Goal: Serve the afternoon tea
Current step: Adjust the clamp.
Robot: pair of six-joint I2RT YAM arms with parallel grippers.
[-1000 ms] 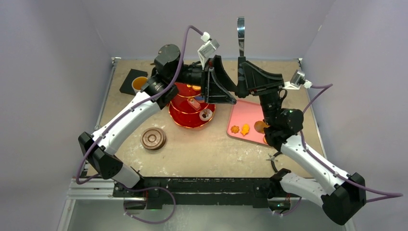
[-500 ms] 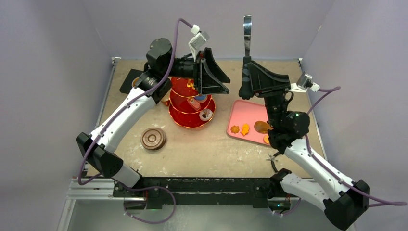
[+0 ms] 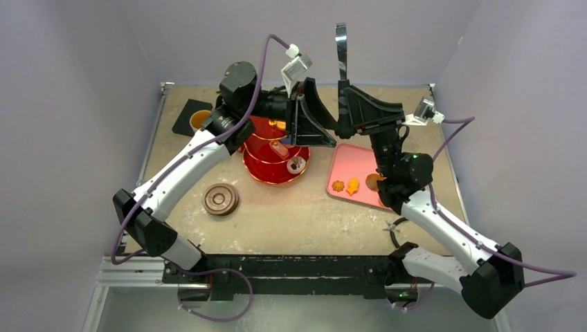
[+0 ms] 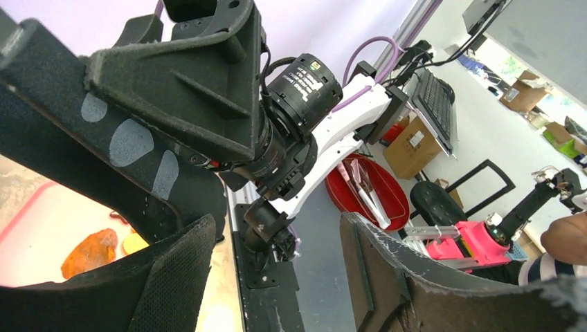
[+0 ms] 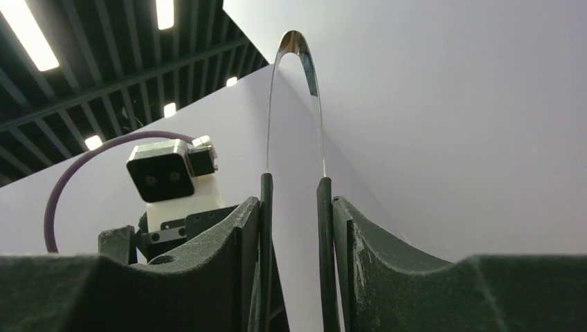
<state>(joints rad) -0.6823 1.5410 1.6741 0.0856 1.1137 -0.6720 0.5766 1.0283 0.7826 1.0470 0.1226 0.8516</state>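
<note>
Sandy table boxed in by pale lilac walls is where I work. At its far left a cup with an amber top sits on a black mat. Nearer me lies the brown stack of saucers, well apart from it. The red tiered stand stands mid-table with a few pastries already on its tiers. My left fingers hang above it, spread wide with nothing between them, facing my other arm. Just right of them, my right fingers are clenched on the two black arms of the tongs. The sprung silver bend points straight up, and the working tips are hidden down toward my palm. Held that way the tongs cannot pick anything up, so I judge the step to be a handover or a regrip between my two arms. To do it well I keep the right clamp steady without crushing the tongs flat. I bring the left fingers squarely around the upright part and close them fully before the right lets go, all of it kept high above the stand. On the right the pink tray holds several orange and brown biscuits waiting to be moved.
</note>
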